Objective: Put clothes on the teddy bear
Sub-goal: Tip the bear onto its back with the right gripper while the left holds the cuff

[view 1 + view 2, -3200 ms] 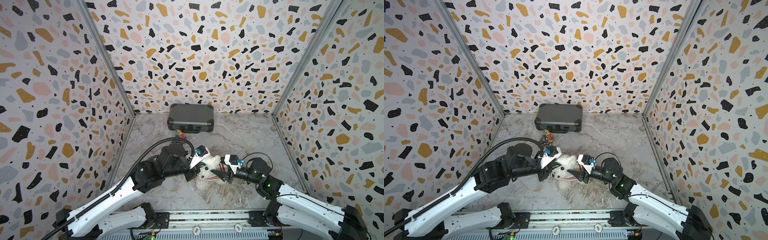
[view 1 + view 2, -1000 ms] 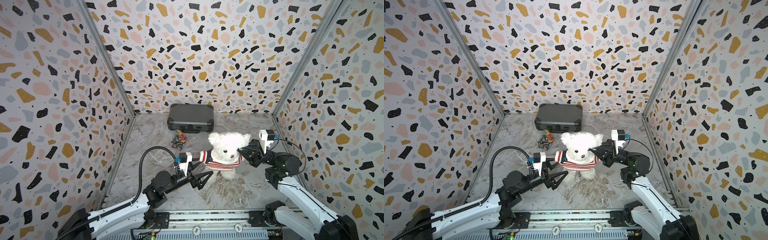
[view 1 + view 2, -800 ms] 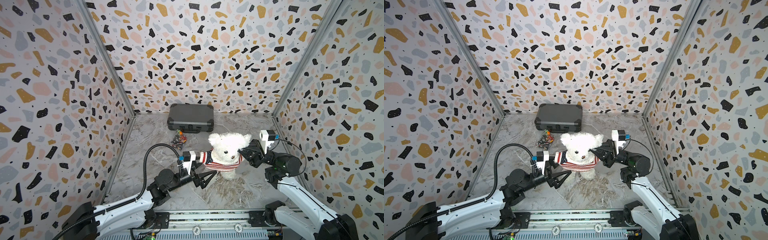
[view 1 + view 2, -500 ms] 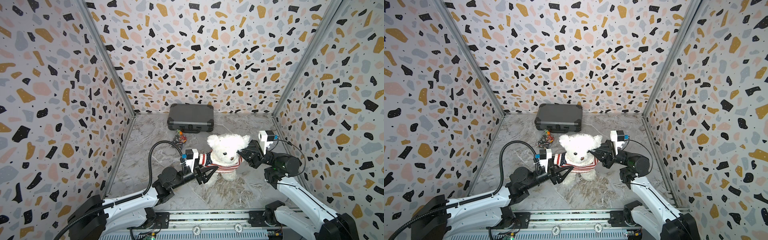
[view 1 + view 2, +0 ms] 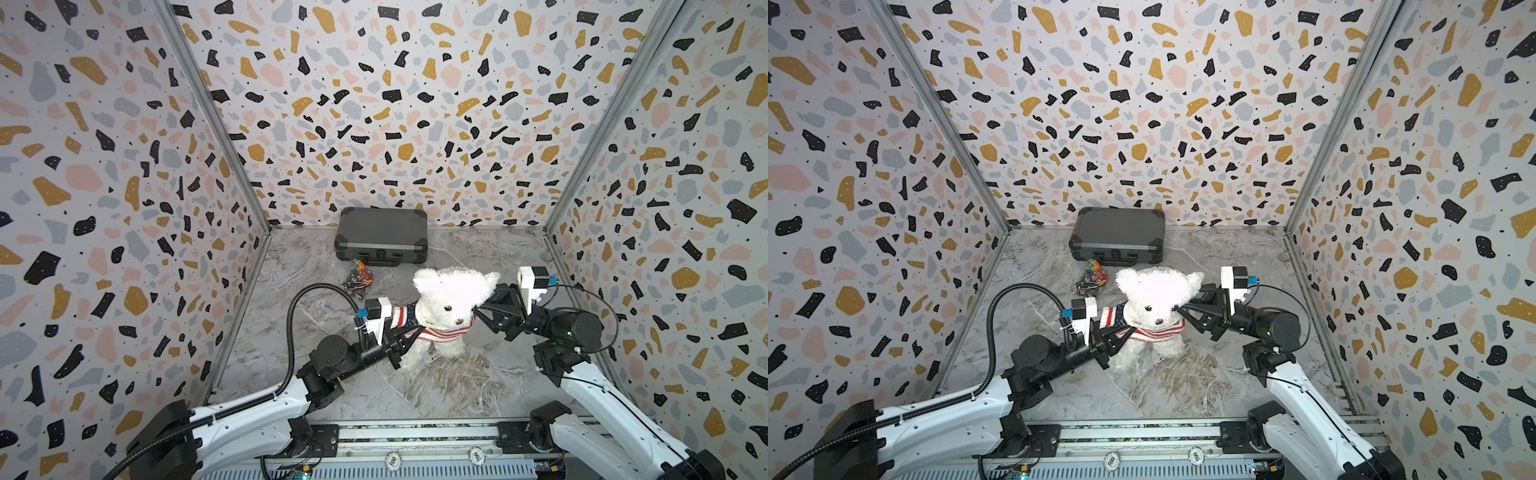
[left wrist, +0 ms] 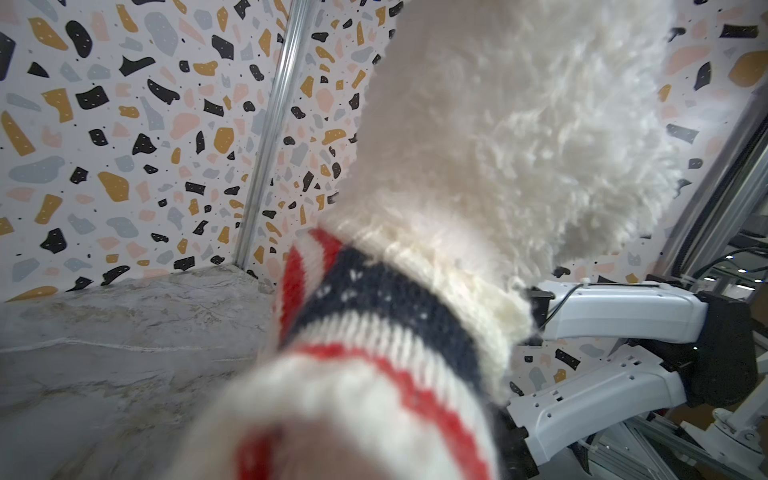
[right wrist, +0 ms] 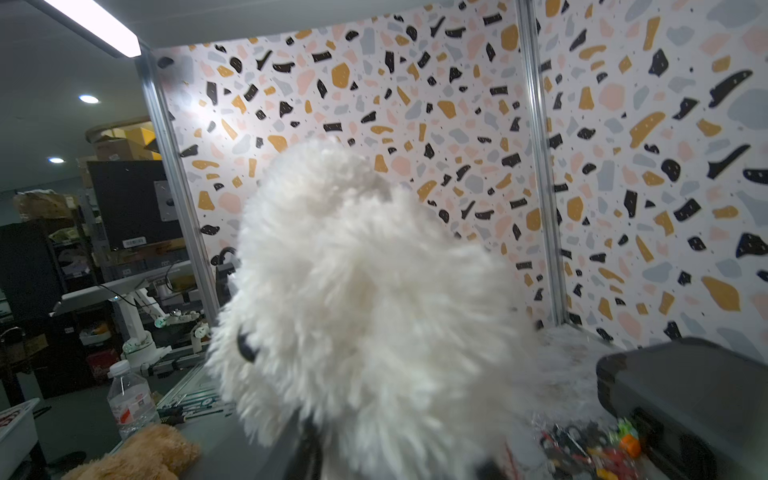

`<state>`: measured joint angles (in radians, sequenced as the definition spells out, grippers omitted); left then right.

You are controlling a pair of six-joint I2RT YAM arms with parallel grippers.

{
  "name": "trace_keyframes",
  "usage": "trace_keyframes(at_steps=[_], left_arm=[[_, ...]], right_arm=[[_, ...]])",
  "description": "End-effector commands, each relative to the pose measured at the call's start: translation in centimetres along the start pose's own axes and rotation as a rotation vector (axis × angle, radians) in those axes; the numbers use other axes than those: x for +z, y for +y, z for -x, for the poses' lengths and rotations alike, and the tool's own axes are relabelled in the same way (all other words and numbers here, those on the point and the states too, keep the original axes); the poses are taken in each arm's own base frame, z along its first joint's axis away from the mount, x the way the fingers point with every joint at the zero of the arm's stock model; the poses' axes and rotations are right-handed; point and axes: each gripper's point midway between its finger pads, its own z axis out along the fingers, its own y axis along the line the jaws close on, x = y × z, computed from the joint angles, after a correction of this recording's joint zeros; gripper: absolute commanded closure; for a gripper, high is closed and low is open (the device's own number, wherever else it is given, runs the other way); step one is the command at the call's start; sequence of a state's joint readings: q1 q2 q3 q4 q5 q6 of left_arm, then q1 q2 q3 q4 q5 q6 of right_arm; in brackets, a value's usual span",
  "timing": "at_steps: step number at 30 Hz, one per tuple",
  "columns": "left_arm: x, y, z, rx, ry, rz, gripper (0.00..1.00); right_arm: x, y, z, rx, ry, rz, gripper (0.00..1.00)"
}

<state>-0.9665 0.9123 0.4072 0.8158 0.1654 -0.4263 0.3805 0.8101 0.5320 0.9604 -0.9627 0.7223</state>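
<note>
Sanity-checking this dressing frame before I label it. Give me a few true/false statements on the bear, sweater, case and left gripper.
1. The bear is upright. True.
2. The sweater lies apart from the bear. False: it is on the bear's torso.
3. The case is open. False: it is closed.
4. The left gripper is shut on the sweater at the bear's side. True.
</note>
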Motion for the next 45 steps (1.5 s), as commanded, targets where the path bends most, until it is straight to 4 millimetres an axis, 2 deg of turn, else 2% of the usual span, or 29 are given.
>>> trace_keyframes(at_steps=[1, 7, 11, 15, 21, 24, 30, 37, 40, 42, 45], left_arm=[[-0.2, 0.9, 3.3, 0.096, -0.046, 0.117, 1.0], [-1.4, 4.1, 2.9, 0.21, 0.109, 0.336, 1.0], [-2.2, 5.5, 2.1, 0.26, 0.214, 0.428, 1.0], [-3.3, 7.4, 0.9, 0.305, 0.313, 0.53, 1.0], [-3.1, 7.7, -2.3, 0.338, 0.469, 0.494, 1.0], [-3.0, 8.0, -3.6, 0.341, 0.519, 0.492, 1.0], [-2.6, 8.2, -4.7, 0.35, 0.56, 0.476, 1.0], [-2.4, 8.2, -5.2, 0.352, 0.577, 0.462, 1.0], [-2.4, 8.3, -5.3, 0.356, 0.582, 0.47, 1.0], [-2.5, 8.4, -5.2, 0.356, 0.58, 0.478, 1.0], [-2.6, 8.9, -5.1, 0.358, 0.573, 0.508, 1.0]], right_arm=[[-0.8, -1.8, -2.4, -0.026, 0.086, -0.136, 0.44], [-2.2, -2.8, -2.9, -0.056, 0.118, -0.274, 0.3], [-2.2, -3.3, -2.1, -0.064, 0.118, -0.317, 0.29], [-2.6, -4.9, -1.5, -0.106, 0.157, -0.42, 0.27], [-1.2, -6.1, -2.5, -0.075, 0.224, -0.41, 0.28], [-0.2, -6.6, -3.5, -0.099, 0.274, -0.42, 0.27], [2.4, -6.7, -7.5, -0.08, 0.412, -0.31, 0.27], [3.4, -8.8, -11.1, -0.069, 0.518, -0.351, 0.27], [3.7, -9.1, -12.2, -0.083, 0.556, -0.355, 0.28], [3.8, -9.2, -13.0, -0.087, 0.583, -0.359, 0.33], [3.9, -9.5, -14.0, -0.099, 0.622, -0.371, 0.45]])
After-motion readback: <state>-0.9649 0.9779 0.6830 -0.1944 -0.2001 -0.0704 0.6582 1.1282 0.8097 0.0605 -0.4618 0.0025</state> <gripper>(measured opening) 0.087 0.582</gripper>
